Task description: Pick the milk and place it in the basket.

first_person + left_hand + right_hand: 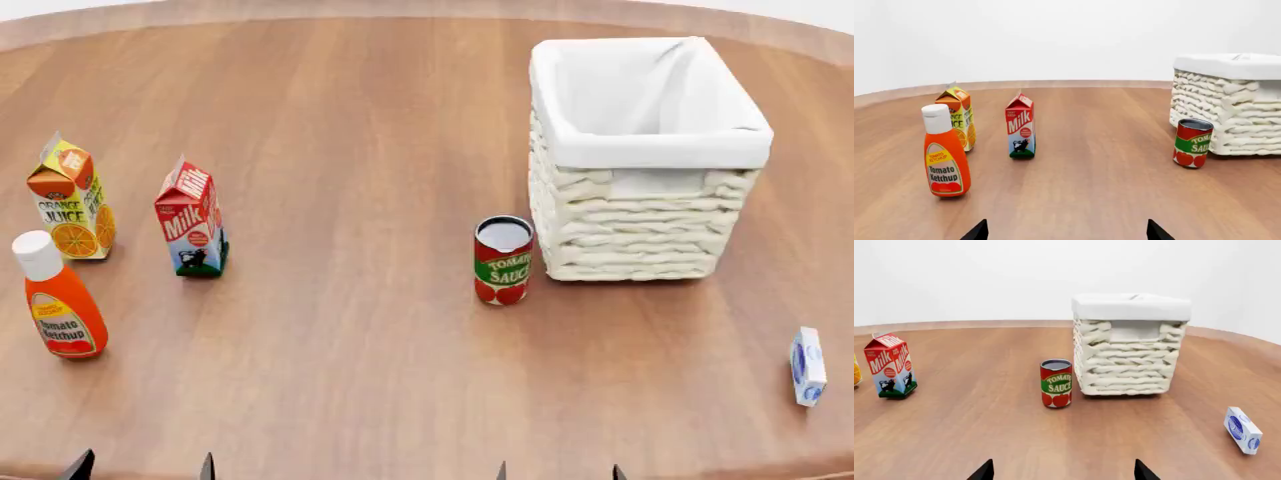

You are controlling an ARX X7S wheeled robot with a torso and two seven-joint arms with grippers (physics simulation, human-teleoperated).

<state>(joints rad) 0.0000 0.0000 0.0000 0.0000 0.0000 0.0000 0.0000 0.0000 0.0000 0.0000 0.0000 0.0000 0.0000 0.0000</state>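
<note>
The milk [190,217] is a small carton with a red top and a cow picture. It stands upright on the wooden table at the left; it also shows in the left wrist view [1020,126] and the right wrist view [890,365]. The basket [643,160], cream wicker with a white liner, stands at the back right and looks empty; it shows too in the left wrist view [1229,105] and the right wrist view [1129,344]. My left gripper [142,468] and right gripper [558,472] are open and empty at the table's near edge, well short of the milk.
An orange juice carton [71,198] stands left of the milk. A tomato ketchup bottle [58,297] is in front of it. A tomato sauce can [503,260] stands by the basket's near left corner. A small white-and-blue box [806,366] lies at the right edge.
</note>
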